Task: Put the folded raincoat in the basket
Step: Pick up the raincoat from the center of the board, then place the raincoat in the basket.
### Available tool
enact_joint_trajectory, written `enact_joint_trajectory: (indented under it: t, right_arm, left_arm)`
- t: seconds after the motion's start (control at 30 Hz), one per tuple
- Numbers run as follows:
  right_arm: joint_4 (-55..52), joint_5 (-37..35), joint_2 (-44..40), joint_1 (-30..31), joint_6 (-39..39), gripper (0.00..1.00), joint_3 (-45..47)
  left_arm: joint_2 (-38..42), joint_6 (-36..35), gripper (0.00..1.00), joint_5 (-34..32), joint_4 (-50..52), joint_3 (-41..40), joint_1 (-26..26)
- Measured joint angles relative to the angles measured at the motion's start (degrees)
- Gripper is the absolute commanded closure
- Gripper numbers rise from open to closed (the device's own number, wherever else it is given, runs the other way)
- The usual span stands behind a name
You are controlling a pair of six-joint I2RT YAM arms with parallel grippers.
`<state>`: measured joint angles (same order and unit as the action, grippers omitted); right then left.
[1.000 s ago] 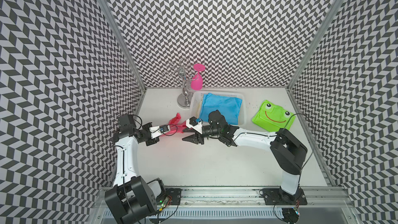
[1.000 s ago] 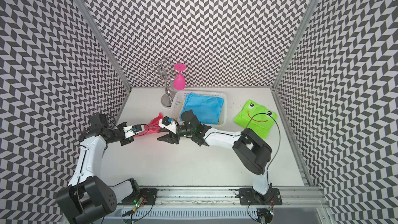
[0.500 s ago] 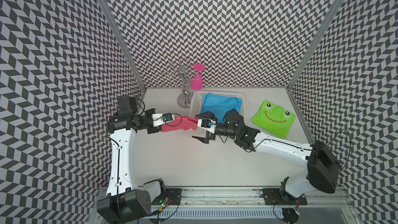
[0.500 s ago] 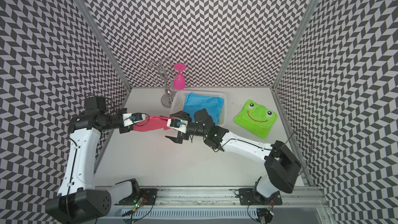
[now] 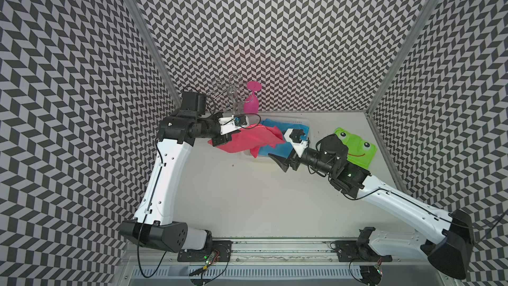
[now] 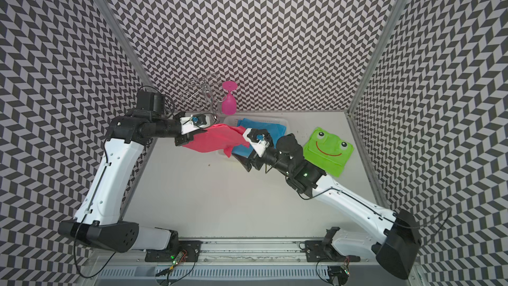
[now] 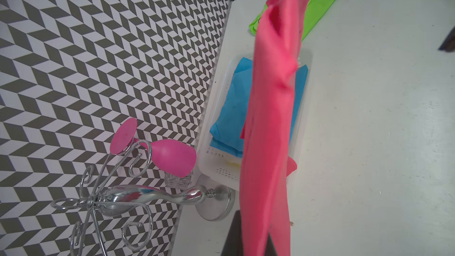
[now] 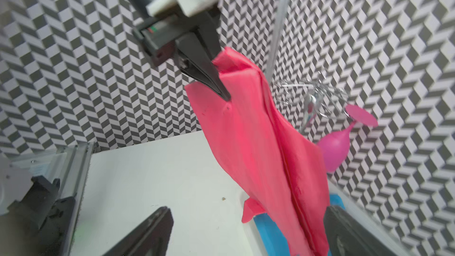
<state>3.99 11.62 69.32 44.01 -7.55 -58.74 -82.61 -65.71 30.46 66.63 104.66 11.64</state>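
Your left gripper (image 8: 221,89) pinches the red raincoat (image 5: 247,140) above the basket (image 7: 205,144); your right gripper (image 8: 248,208) gapes wide at its rim.

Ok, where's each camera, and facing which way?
Top views: high up, looking down at the table; left arm and right arm show.
Left wrist: on the left arm, looking along the red raincoat to the basket; dark fingers show.
Right wrist: on the right arm, facing the left gripper; own open fingers show.
Shared: both wrists see the raincoat.
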Motion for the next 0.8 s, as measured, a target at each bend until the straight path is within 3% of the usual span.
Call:
enact_joint_trajectory:
  t: [0.13,0.23,0.4,0.8]
  right_arm:
    - [-5.5,2.0,0.0,-5.7,9.9,0.06,-2.3]
    - [-8.5,3.8,0.0,-9.9,17.4,0.14,-2.7]
    - [-12.7,6.0,0.1,-16.2,27.3,0.17,-2.7]
    - [-12.7,10.5,0.5,-21.5,34.1,0.18,-1.3]
  left_arm:
    - [-5.4,4.9,1.00,-5.6,-2.1,8.6,5.9]
    - [-10.0,7.2,1.00,-8.8,-5.3,14.9,8.7]
    - [-14.5,10.3,1.00,-13.9,-14.9,16.5,11.3]
    - [-26.2,9.3,1.00,-23.9,-35.1,16.5,14.7]
